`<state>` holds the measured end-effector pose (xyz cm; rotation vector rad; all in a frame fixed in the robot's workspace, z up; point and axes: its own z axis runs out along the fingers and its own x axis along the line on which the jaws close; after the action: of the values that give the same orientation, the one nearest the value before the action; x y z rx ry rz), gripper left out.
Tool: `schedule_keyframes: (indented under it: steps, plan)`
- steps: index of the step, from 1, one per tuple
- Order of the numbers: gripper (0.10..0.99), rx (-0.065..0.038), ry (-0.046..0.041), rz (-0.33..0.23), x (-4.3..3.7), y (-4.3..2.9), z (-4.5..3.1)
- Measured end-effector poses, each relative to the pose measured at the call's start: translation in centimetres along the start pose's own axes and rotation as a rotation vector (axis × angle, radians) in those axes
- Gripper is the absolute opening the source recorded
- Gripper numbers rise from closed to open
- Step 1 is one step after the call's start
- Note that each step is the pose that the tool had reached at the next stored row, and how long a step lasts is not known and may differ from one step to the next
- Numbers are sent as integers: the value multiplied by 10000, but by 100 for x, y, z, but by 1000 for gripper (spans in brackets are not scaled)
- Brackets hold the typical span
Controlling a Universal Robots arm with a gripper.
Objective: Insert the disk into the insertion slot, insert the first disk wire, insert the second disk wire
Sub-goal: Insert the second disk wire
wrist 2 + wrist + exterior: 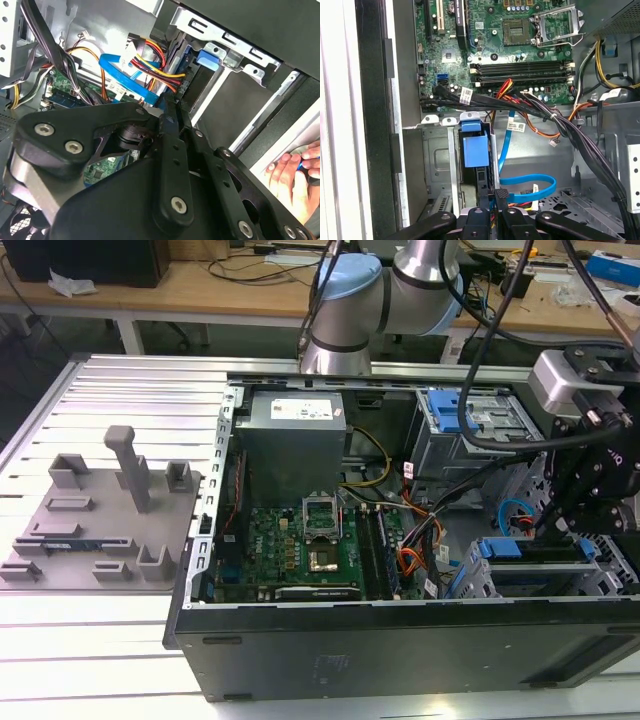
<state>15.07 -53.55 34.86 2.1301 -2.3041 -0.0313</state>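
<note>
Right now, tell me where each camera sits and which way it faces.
Exterior view: off the arm, looking down at the open computer case; the arm and tool show at this view's right.
First wrist view: on the wrist, facing the motherboard and the second disk wire; tool links show.
Second wrist view: on the wrist, looking past the tool at cables; a person's hand shows.
Shared: both wrist views show that blue cable.

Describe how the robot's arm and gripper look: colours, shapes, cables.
The arm has silver tube segments with light blue joint caps and black cables alongside. A silver-grey box with a black band sits at the wrist. The gripper is matte black, built of flat bar linkages joined by silver bolts and narrow fingers.
</note>
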Motion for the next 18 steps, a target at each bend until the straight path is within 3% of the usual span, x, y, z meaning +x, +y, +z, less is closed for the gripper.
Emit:
schedule_keyframes:
  steps: [18]
  plan:
    - [161, 2, 22, -8, 2, -17, 94]
